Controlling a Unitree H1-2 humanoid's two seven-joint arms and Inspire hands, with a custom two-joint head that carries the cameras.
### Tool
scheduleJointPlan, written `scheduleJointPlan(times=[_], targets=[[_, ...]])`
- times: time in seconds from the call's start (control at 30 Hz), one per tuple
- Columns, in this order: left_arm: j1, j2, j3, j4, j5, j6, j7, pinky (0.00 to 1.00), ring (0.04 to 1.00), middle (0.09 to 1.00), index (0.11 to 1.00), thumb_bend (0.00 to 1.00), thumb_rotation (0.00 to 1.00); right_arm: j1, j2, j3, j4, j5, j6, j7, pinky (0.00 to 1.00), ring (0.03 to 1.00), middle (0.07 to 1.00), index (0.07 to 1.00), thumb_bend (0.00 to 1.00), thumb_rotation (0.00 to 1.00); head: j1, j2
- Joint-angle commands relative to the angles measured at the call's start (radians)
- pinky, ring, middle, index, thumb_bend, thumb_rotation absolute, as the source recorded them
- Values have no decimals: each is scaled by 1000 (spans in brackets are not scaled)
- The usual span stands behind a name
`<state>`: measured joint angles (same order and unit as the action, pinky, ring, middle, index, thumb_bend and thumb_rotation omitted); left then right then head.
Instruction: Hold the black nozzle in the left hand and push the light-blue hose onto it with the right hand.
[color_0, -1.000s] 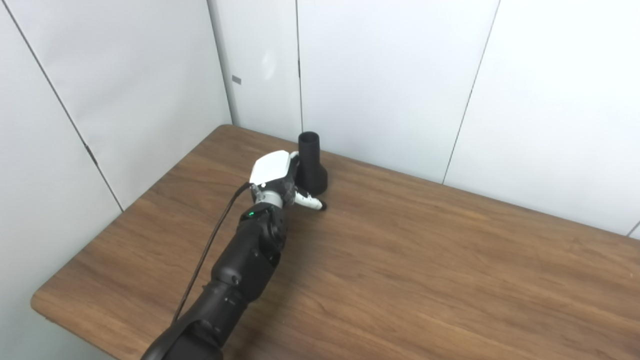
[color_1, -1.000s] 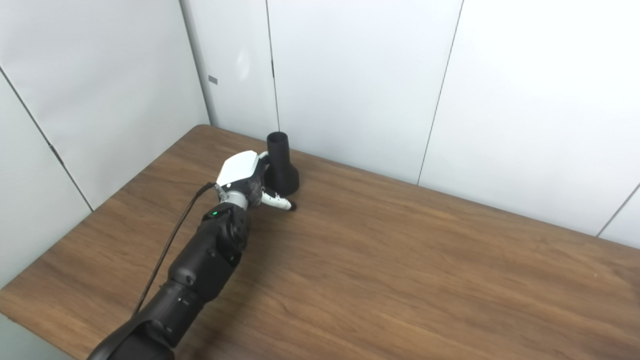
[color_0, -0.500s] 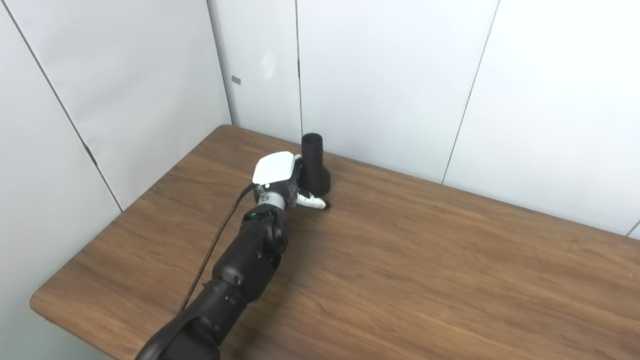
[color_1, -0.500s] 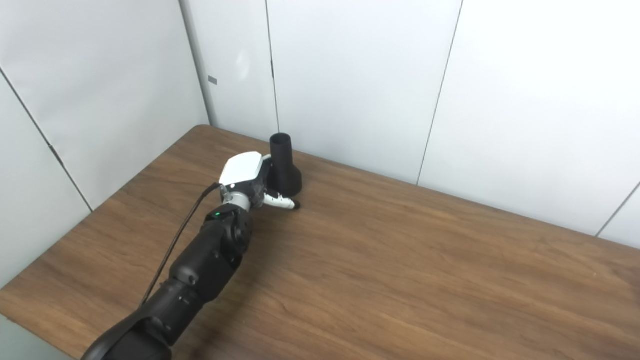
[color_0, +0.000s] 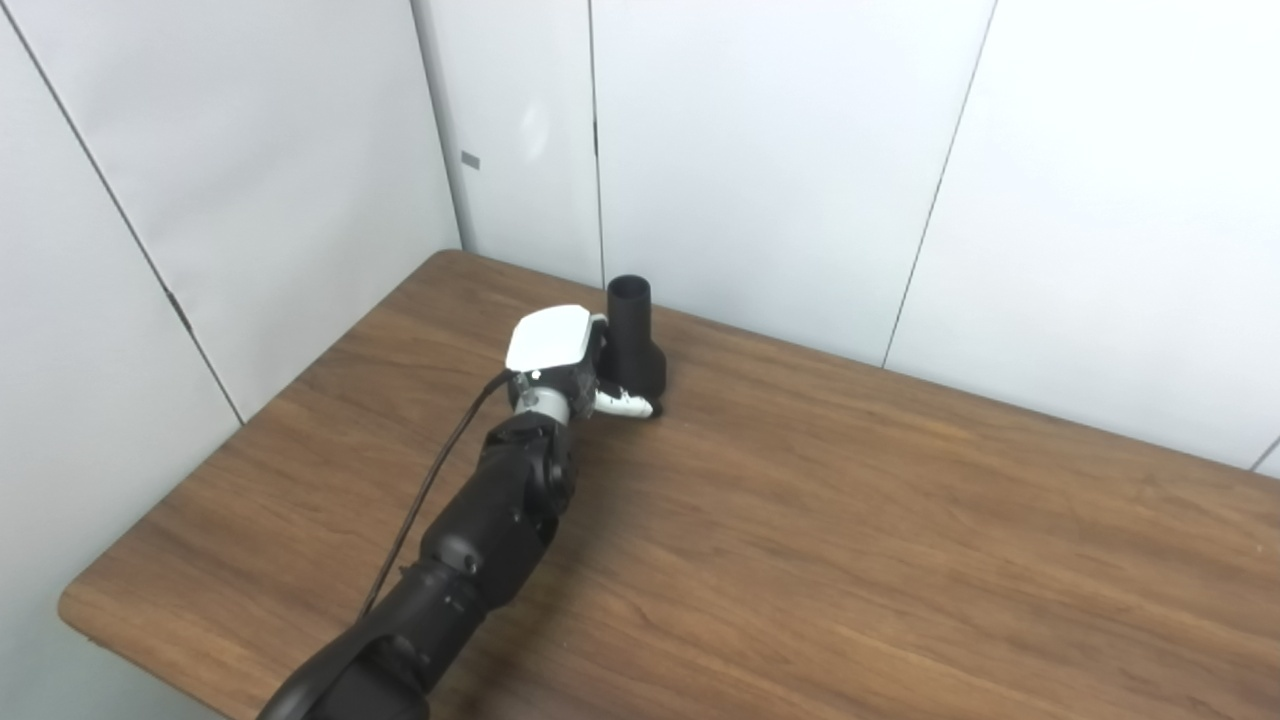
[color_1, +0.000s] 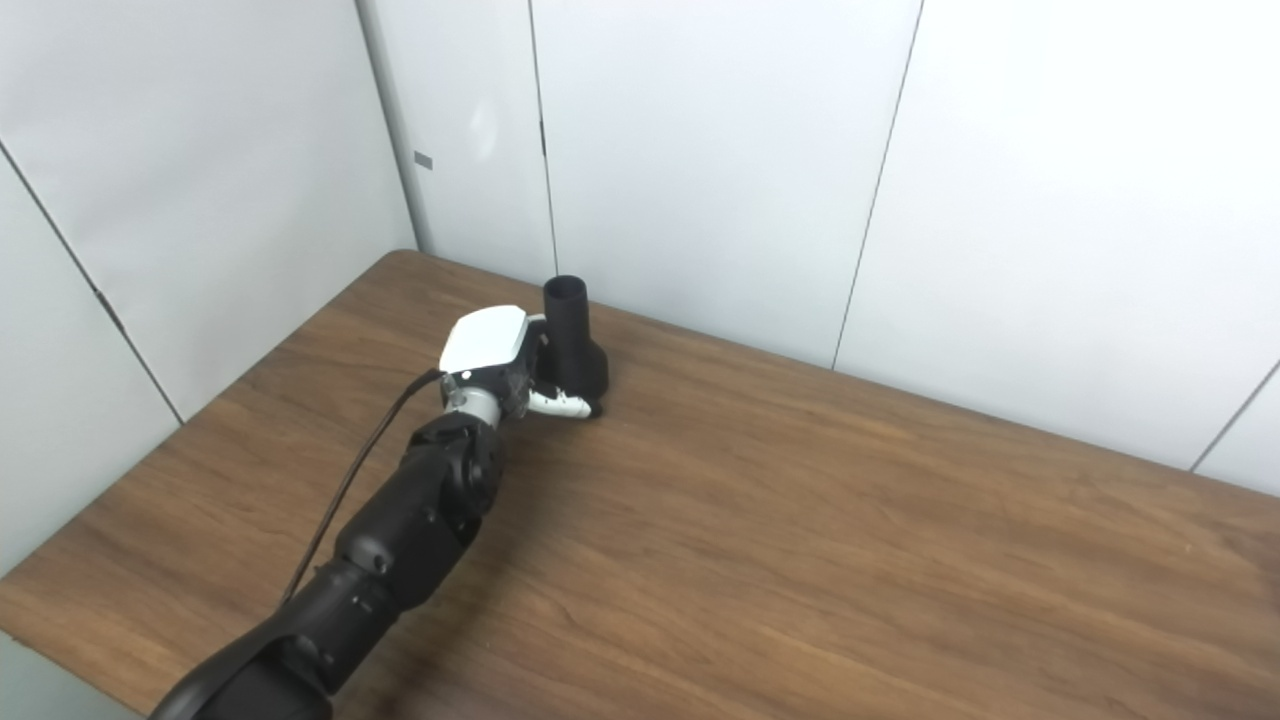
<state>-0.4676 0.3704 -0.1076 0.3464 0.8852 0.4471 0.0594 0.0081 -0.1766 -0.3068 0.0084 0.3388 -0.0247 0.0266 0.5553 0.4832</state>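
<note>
The black nozzle (color_0: 632, 345) stands upright on its wide base at the far side of the wooden table (color_0: 850, 520), close to the wall. My left hand (color_0: 558, 352), with its white back up, presses against the nozzle's left side. Its thumb (color_0: 624, 404) stretches along the front of the base, while the fingers are hidden behind the nozzle. The hand looks open, cupped around the nozzle rather than clamped on it. Neither the light-blue hose nor my right hand shows in either view.
White wall panels (color_0: 780, 170) rise just behind the nozzle and along the table's left side. The table's near-left corner (color_0: 75, 605) is rounded. My left forearm (color_0: 490, 510) with its cable lies across the left part of the tabletop.
My left hand has pushed further in against the nozzle, and the nozzle has slid slightly to the right. The thumb now lies closer to the base.
</note>
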Motion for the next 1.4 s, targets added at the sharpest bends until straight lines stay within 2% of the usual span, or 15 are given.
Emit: scheduleJointPlan(times=[0.0,0.03,0.07,0.1,0.17,0.23,0.47,0.77,1.0,1.03,1.07,1.1,1.13,1.23,1.37], targets=[[23,-8,5,30,-22,-1,55,535,596,608,621,799,41,1,-2,-4,-9,5,5,1,317,421,462,430,931,487,0,1],[23,-5,-8,46,-15,-13,88,472,542,579,609,788,20,1,-2,-4,-8,5,2,2,317,421,461,430,936,489,-3,0],[23,0,-28,64,4,-27,126,341,414,475,558,606,6,0,-3,-3,-6,4,-1,4,319,423,463,431,942,489,-3,0],[23,6,-46,79,18,-40,160,266,340,470,522,558,2,0,-3,-3,-4,5,-4,5,320,424,463,431,949,488,-4,0],[25,12,-71,99,23,-68,213,204,273,472,499,537,0,-2,-1,-4,-5,7,-3,4,319,422,461,429,957,486,-3,0],[27,15,-79,99,11,-73,226,169,233,472,490,529,0,-3,-1,-4,-5,8,0,2,316,419,457,427,972,487,-1,-2],[29,22,-95,109,-3,-83,269,144,205,471,485,526,0,-1,0,-4,-6,5,-2,0,313,417,456,426,998,495,-3,-2],[29,32,-121,104,-9,-69,269,155,220,472,486,526,0,-2,-1,-5,-5,13,-1,4,310,411,450,421,1000,491,-4,-1],[32,35,-136,113,4,-69,311,146,205,471,486,526,0,0,3,-4,-15,6,8,-8,304,406,446,416,1000,493,-40,0],[33,35,-138,117,6,-72,322,129,186,359,486,524,21,1,6,-4,-21,4,14,-14,303,405,445,414,1000,496,-42,0],[33,35,-140,124,10,-72,338,120,175,301,486,523,32,2,8,-3,-25,3,17,-16,302,404,445,413,1000,497,-55,0],[34,35,-141,128,10,-71,351,118,174,284,486,522,37,3,9,-3,-27,4,17,-16,311,415,455,445,762,336,-67,2],[34,35,-142,132,10,-70,360,127,188,292,486,522,41,4,11,-2,-28,5,17,-15,321,428,467,468,592,222,-70,2],[38,40,-142,138,-2,-95,395,158,223,444,485,525,6,7,11,2,-24,9,6,-3,338,451,489,479,520,174,-107,9],[52,57,-147,128,-7,-143,420,153,215,471,484,526,0,12,29,9,-64,-6,28,-28,357,480,513,481,513,168,-191,22]])
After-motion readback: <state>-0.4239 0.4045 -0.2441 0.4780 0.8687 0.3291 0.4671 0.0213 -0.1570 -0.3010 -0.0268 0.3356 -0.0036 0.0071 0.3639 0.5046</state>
